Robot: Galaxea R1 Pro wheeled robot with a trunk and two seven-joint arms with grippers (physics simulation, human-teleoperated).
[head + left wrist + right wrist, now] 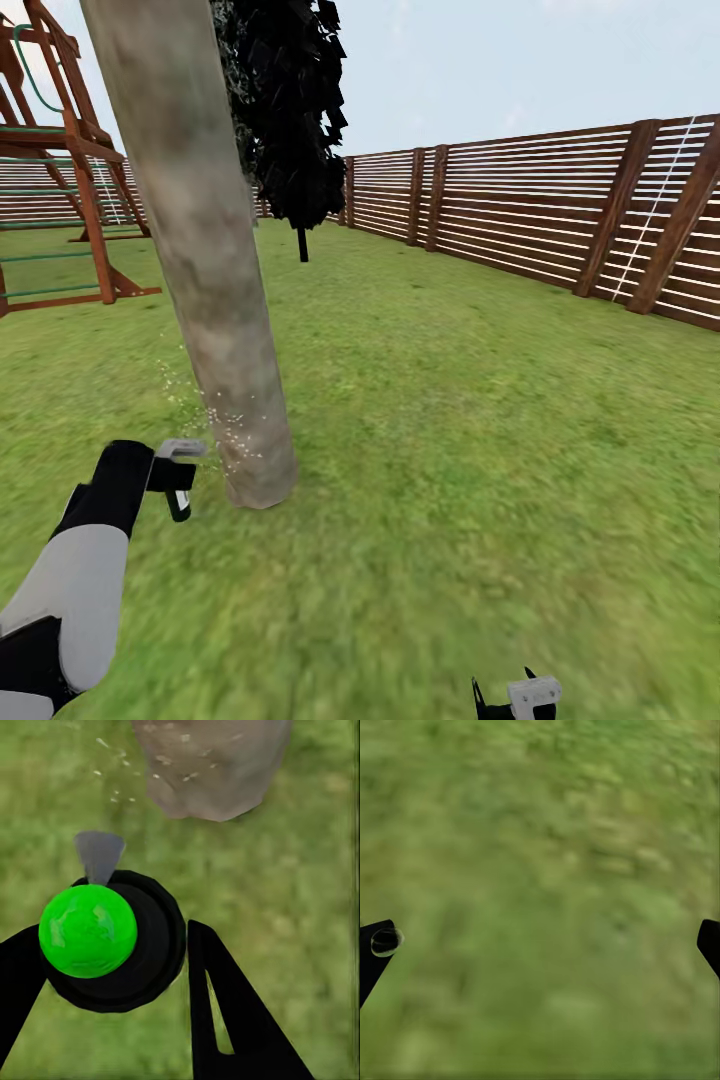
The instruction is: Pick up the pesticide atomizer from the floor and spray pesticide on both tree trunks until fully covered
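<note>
Green grass [450, 420], slat fence [540, 215]; left pincer [150, 967] pinches atomizer [177, 478], right pincer [540, 945] spread.

I count one pesticide atomizer [178, 478] at lower left. One tree trunk [200, 240] runs from top left to centre. One dark-crowned tree [290, 110] stands at top centre. One wooden play frame [60, 160] sits at upper left. I see two grippers: left [165, 475], right [515, 700].

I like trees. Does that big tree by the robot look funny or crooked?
Yes. The tree trunk leans instead of standing straight, and tiny whitish pesticide specks dot its lower part beside the pesticide atomizer in the left gripper.
</note>
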